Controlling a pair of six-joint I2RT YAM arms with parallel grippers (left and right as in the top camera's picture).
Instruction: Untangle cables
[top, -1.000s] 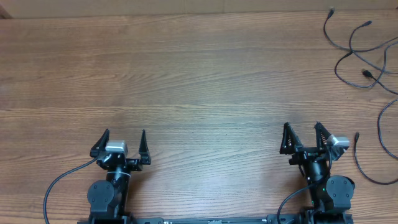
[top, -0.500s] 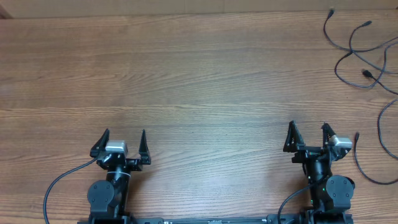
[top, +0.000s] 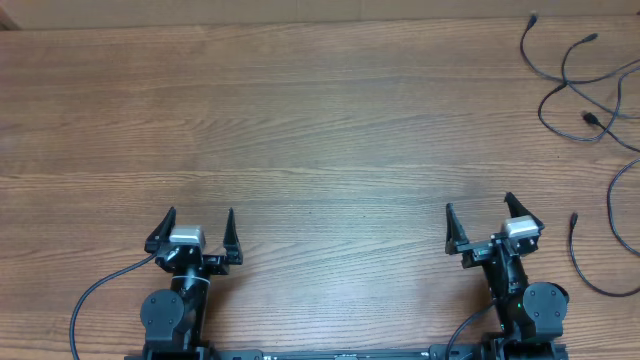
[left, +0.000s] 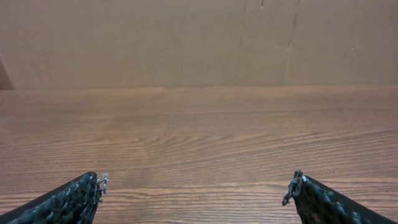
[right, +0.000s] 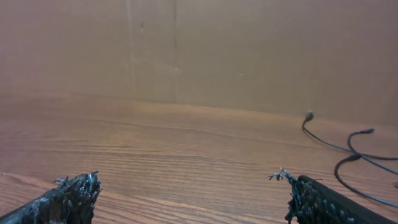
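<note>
Several thin black cables (top: 580, 85) with small plugs lie looped and crossed at the table's far right, running off the right edge. Another strand (top: 578, 262) curls by the right edge, just right of my right arm. Some of them also show at the right of the right wrist view (right: 348, 155). My left gripper (top: 194, 226) is open and empty near the front left. My right gripper (top: 484, 218) is open and empty near the front right, well short of the cables. Both grippers' wide-open fingertips show in the left wrist view (left: 196, 183) and the right wrist view (right: 186, 180).
The wooden table (top: 320, 130) spreads between the arms and the far edge. A brown cardboard wall (left: 186, 37) stands behind the table. Thicker black arm cables (top: 95, 295) hang at the front by each arm base.
My right gripper has turned to the left and shifted slightly left, away from the right-edge strand. The left arm and the cables have not moved.
</note>
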